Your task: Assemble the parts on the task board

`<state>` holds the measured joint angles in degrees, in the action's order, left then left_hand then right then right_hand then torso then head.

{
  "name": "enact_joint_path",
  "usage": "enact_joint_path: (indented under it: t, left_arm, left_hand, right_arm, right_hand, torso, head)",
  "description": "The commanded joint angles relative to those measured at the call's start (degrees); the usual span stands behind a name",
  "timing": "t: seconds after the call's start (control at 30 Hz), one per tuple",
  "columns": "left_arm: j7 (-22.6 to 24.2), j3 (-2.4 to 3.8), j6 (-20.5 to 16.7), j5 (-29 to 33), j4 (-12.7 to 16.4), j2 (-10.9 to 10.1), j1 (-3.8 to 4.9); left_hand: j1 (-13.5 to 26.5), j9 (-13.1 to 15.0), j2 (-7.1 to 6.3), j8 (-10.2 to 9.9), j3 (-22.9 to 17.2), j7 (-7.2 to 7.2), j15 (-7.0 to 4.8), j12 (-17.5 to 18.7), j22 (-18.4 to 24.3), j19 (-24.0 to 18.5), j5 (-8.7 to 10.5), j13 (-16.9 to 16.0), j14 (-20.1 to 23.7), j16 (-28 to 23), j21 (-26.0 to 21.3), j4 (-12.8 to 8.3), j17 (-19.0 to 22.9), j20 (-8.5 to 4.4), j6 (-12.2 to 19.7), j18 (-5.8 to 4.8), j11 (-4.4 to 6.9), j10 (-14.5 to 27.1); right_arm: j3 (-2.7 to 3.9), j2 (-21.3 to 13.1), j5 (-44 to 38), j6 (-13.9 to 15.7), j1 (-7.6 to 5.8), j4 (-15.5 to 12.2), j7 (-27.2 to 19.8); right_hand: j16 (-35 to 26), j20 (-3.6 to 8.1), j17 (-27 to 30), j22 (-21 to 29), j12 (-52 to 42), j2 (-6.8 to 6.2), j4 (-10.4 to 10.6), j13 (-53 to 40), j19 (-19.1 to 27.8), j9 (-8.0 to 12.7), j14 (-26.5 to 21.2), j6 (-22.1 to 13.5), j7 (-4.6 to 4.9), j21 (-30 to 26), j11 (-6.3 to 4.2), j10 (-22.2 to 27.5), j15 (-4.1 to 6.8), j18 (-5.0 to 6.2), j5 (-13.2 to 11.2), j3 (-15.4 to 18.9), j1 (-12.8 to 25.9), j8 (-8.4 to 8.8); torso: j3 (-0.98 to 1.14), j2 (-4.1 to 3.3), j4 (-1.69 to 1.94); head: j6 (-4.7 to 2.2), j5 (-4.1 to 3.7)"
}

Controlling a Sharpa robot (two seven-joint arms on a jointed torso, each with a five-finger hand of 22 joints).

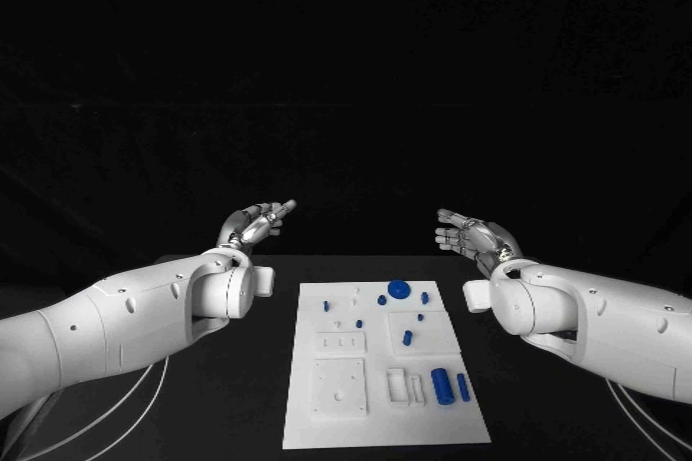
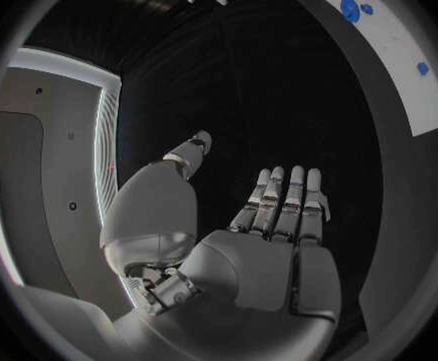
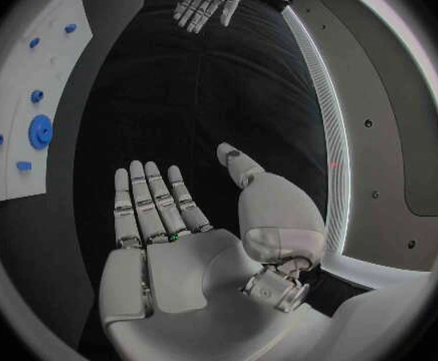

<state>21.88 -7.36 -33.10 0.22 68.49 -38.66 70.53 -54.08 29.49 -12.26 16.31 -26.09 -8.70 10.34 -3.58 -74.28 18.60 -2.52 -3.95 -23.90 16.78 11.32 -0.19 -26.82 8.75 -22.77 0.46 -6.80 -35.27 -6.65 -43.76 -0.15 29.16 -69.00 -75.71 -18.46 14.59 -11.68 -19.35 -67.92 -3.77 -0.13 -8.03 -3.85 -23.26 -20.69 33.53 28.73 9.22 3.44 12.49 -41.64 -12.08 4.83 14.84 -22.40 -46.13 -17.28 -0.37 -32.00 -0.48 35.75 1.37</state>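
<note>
In the lower middle of the head view lies the flat white rectangular task board (image 1: 378, 421), its long axis running up and down the frame, with the small blue plastic parts scattered over its upper and right portions. A round blue disc part (image 1: 398, 287) sits near the board's top edge, and a long blue cylinder part (image 1: 443, 386) lies at lower right, its axis along the board's length. Both hands hang above and beyond the board's top edge: the silver left hand (image 1: 254, 224) at centre left, the silver right hand (image 1: 476, 237) at centre right, palms turned toward each other. Each has its fingers straight and slightly apart, holding nothing. The parts lie below and between the hands, so either would have to come down and inward. The right hand looks nearer to the disc and cylinder.
</note>
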Motion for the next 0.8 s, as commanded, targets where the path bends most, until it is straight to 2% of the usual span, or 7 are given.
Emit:
enact_joint_path:
  t: [0.03, 0.23, 0.3, 0.33, 0.53, 0.67, 0.8]
  left_arm:
    - [-4.03, -0.52, 7.47, -0.02, -2.19, 0.77, 1.05]
    - [-4.72, -1.0, 8.6, -0.02, -3.64, 1.19, 1.76]
    - [-4.72, -1.0, 8.6, -0.02, -3.64, 1.19, 1.76]
    - [-9.64, -1.01, 12.56, -2.64, -3.58, 0.92, 1.75]
    - [-8.94, -1.0, 13.03, -4.01, -2.56, 0.15, 1.75]
    - [-7.05, -0.96, 14.8, -3.02, -1.71, -0.31, 1.75]
    - [-4.79, -0.78, 18.3, -1.18, 1.12, -2.14, 1.84]
  left_hand:
    - [-1.53, 0.76, -0.18, 0.6, -0.71, -0.19, 0.15, -0.46, -2.17, 0.72, -0.36, -0.18, -0.83, 0.58, 0.45, 0.08, -0.69, 0.13, -0.78, -0.46, -0.18, -1.11]
    - [-1.58, 0.8, -0.1, 0.64, -0.66, -0.22, 0.13, -0.49, -2.17, 0.8, -0.36, -0.19, -0.93, 0.67, 0.57, 0.12, -0.76, 0.08, -0.78, -0.46, -0.21, -1.18]
    - [-2.06, 1.01, 0.88, 1.08, -0.59, -1.29, 0.48, -1.51, -2.21, 3.25, -0.39, -0.66, -4.25, 2.6, 1.89, -0.22, -1.59, -0.74, -1.53, 0.37, -1.31, -3.12]
    - [-2.18, 1.17, 1.62, 1.45, 0.23, -2.16, 0.73, -1.98, -2.01, 5.14, -0.42, -0.84, -5.66, 3.3, 2.74, -0.82, -1.83, -1.36, -2.22, 0.87, -2.09, -4.29]
    - [-4.02, 1.85, 4.38, 4.35, 2.25, -2.58, 0.11, -5.17, -1.26, 15.45, -0.43, -2.05, -15.42, 7.18, 6.22, -4.41, -2.65, -3.87, -8.99, 3.76, -2.4, -12.19]
    - [-6.6, 1.85, 7.17, 5.83, 2.79, -3.4, -2.25, -7.7, -1.77, 22.47, -0.53, -2.94, -24.79, 11.5, 9.5, -8.56, -4.21, -5.42, -14.27, 5.4, -3.28, -18.76]
    - [-7.0, 1.16, 9.53, 5.43, 3.41, -2.47, -2.47, -8.01, -1.32, 23.21, -0.42, -2.61, -25.58, 10.94, 9.47, -12.43, -3.72, -6.1, -16.84, 4.76, -2.27, -21.18]
  right_arm:
    - [-0.69, 0.26, -1.52, -11.98, -1.17, 2.03, 7.05]
    - [-1.74, 0.43, -1.81, -15.9, -2.61, 4.37, 9.6]
    - [-1.86, 0.44, -1.84, -16.32, -2.77, 4.63, 9.88]
    - [-1.86, 2.22, -38.28, -13.2, -2.81, 9.4, 10.67]
    - [-1.82, 2.41, -46.27, -11.65, -2.81, 8.79, 12.45]
    - [-1.8, 2.49, -55.39, -12.6, -3.07, 8.03, 14.43]
    - [-1.75, 3.85, -67.42, -18.31, -4.0, 8.54, 16.72]
  right_hand:
    - [2.18, -0.26, -1.27, -2.47, -0.68, -1.4, -2.24, -0.31, -3.44, -0.98, 3.76, 2.85, 3.63, 0.52, 0.66, -4.37, -0.19, 1.73, -5.02, -4.9, -6.27, -1.83]
    - [3.31, -0.11, -1.69, -2.52, -1.4, -2.21, -3.57, -0.59, -4.9, -1.29, 5.85, 4.55, 3.62, 0.85, 0.49, -6.45, -0.15, 2.28, -4.99, -5.97, -8.01, -2.73]
    - [6.54, 0.36, -3.18, -2.94, -4.17, -4.08, -6.92, -1.79, -9.86, -2.28, 11.7, 9.56, 3.76, 2.86, -0.84, -12.17, 0.7, 3.84, -4.58, -9.25, -12.71, -5.27]
    - [6.77, 0.26, -3.33, -2.58, -4.36, -4.45, -7.55, -1.82, -10.74, -2.3, 12.45, 10.66, 3.81, 2.72, -1.18, -13.24, 1.02, 4.17, -4.73, -10.62, -13.68, -5.55]
    - [8.15, 0.02, -4.62, -1.63, -4.85, -6.78, -8.19, -2.12, -15.79, -2.72, 16.9, 15.27, 2.17, 2.92, -2.88, -18.37, 2.9, 6.17, -7.49, -15.69, -17.16, -6.34]
    - [10.83, 0.3, -6.97, -1.93, -5.12, -7.7, -8.36, -2.63, -22.1, -3.22, 22.68, 17.85, 1.42, 5.17, -4.07, -21.59, 5.51, 8.41, -9.15, -18.47, -19.71, -6.66]
    - [14.6, 1.48, -10.78, -2.87, -4.36, -8.89, -7.85, -2.92, -30.18, -3.63, 29.85, 18.96, 0.88, 8.91, -4.45, -22.92, 9.12, 10.17, -11.87, -17.83, -19.14, -6.32]
  torso:
    - [0.0, -0.01, 0.0]
    - [0.0, -0.01, 0.0]
    - [0.0, -0.01, 0.0]
    - [-0.03, 0.0, 0.03]
    - [-0.05, -0.26, -0.08]
    - [-0.21, -0.54, 0.06]
    - [-0.31, -1.13, 0.38]
  head:
    - [0.0, 0.0]
    - [0.0, 0.0]
    - [0.0, 0.0]
    - [0.0, -0.41]
    - [-0.04, -0.1]
    - [0.15, -0.28]
    - [0.09, -0.26]
